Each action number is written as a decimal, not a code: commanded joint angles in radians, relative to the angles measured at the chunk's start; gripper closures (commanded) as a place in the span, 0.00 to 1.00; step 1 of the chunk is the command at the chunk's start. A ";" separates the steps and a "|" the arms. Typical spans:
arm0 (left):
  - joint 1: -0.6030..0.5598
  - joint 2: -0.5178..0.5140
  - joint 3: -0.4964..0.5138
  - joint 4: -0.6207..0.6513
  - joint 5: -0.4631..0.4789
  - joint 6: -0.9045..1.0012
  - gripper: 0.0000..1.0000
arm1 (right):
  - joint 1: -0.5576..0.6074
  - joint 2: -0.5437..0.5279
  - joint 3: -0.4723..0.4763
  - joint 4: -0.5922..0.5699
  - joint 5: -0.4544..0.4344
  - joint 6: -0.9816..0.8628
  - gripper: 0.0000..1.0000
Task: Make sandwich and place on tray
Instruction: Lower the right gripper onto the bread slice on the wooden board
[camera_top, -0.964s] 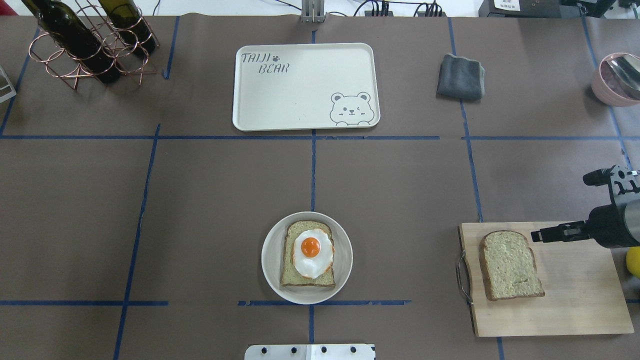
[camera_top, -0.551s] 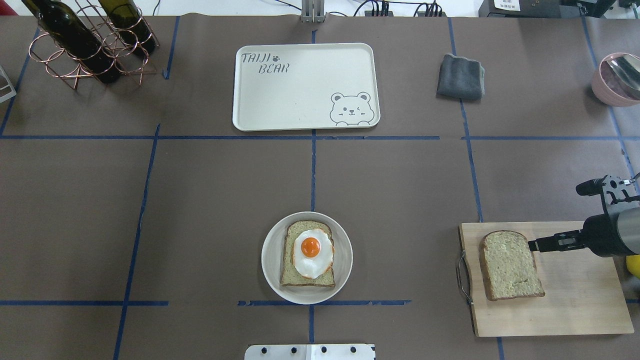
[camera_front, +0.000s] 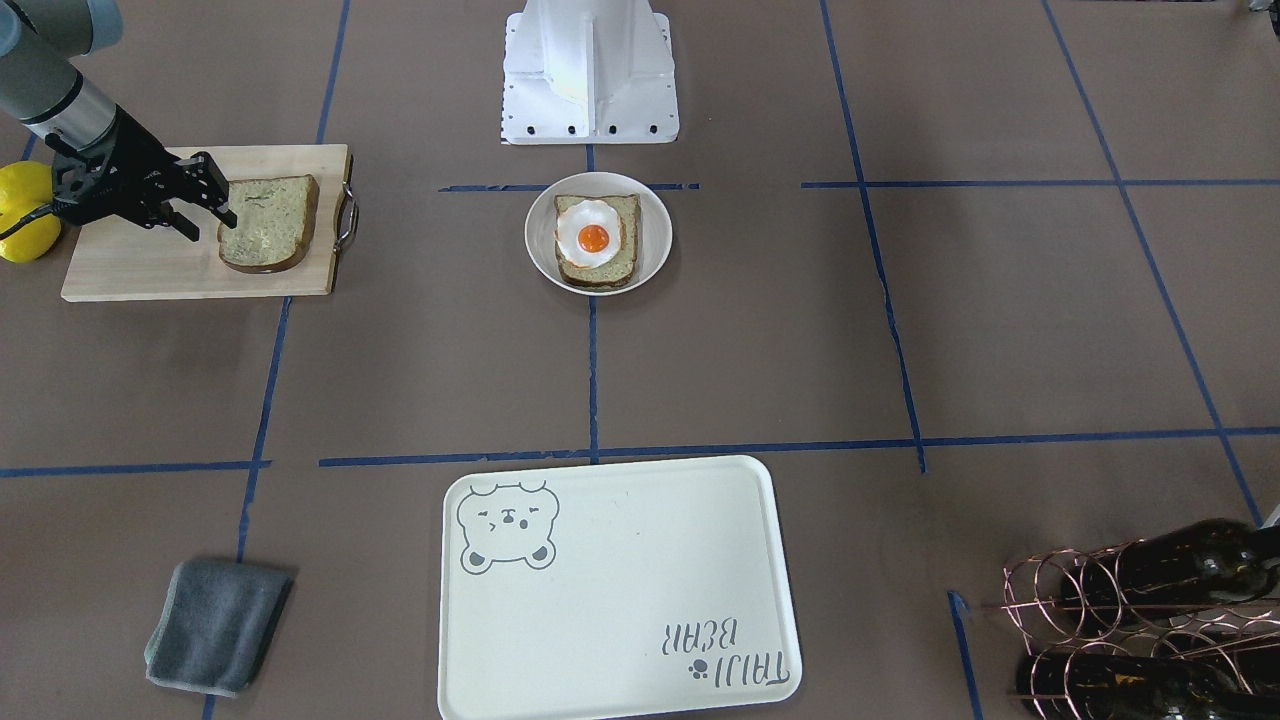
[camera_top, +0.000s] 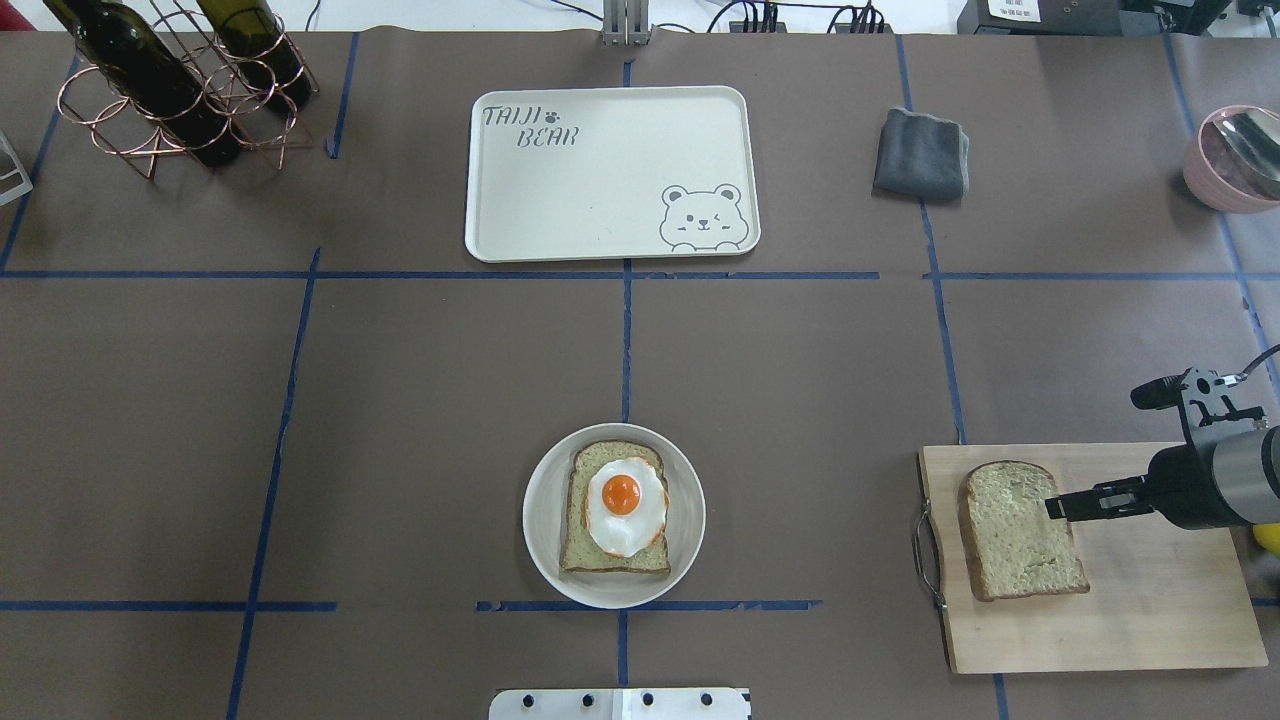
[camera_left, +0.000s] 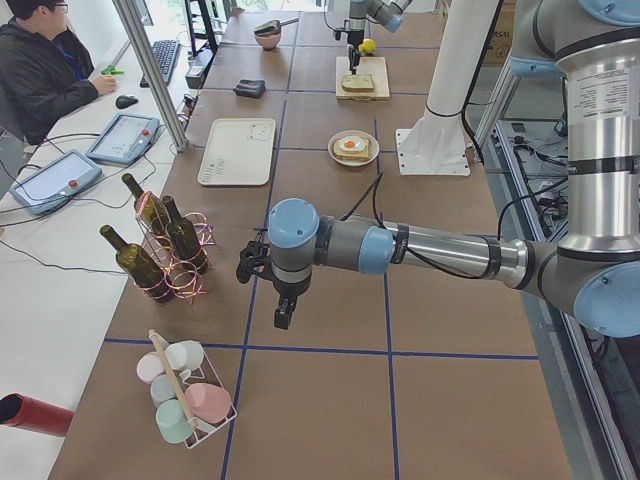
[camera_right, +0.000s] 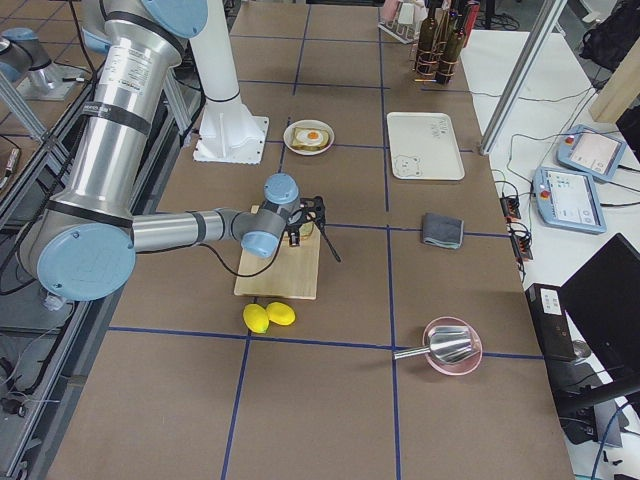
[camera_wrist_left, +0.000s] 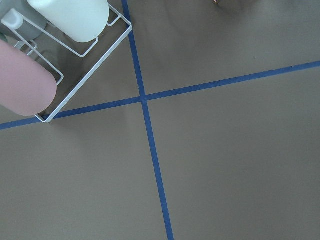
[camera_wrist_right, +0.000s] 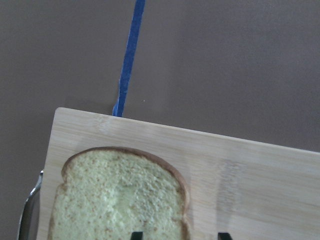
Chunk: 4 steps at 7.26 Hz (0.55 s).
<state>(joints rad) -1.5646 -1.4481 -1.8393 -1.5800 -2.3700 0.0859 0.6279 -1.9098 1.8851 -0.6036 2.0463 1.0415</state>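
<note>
— What sits under your right jaws?
— My right gripper (camera_top: 1052, 506) hangs over the wooden cutting board (camera_top: 1160, 600) with its jaws spread. One black fingertip (camera_wrist_right: 136, 235) is over the bread near its crust and the other is over bare wood. The board is pale, rectangular and fine-grained, with a curved metal handle (camera_top: 925, 555) at one end.
— How does the sandwich look?
— It is in two parts. The loose slice (camera_top: 1020, 530) lies flat at the board's handle end. It is squarish with a rounded top, a speckled tan crumb and a thin dark crust. The other slice (camera_top: 590, 552) rests in a round white dish (camera_top: 545, 545), well beyond the board's handle end, toward my left. It carries a glossy white fried egg (camera_top: 628, 525) with a domed orange yolk (camera_top: 621, 494).
— And the tray?
— The tray (camera_top: 600, 180) is smooth and cream with rounded corners, a grey bear face and lettering. It lies well apart from the board, farther from me and leftward.
— Your left jaws?
— My left gripper (camera_left: 284, 316) points down over the brown table cover (camera_top: 400, 400), far from the board. I cannot tell whether its jaws are spread.
</note>
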 joint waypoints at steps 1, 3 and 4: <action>0.001 0.000 0.000 0.000 0.000 0.000 0.00 | -0.022 0.005 -0.001 -0.001 -0.018 0.006 0.43; 0.002 0.000 0.000 0.000 0.000 0.000 0.00 | -0.034 0.006 -0.001 -0.001 -0.018 0.017 0.49; 0.002 0.000 0.000 0.000 0.000 0.000 0.00 | -0.036 0.006 -0.003 -0.001 -0.018 0.017 0.51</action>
<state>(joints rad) -1.5633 -1.4481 -1.8392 -1.5800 -2.3700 0.0859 0.5966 -1.9041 1.8834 -0.6044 2.0282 1.0565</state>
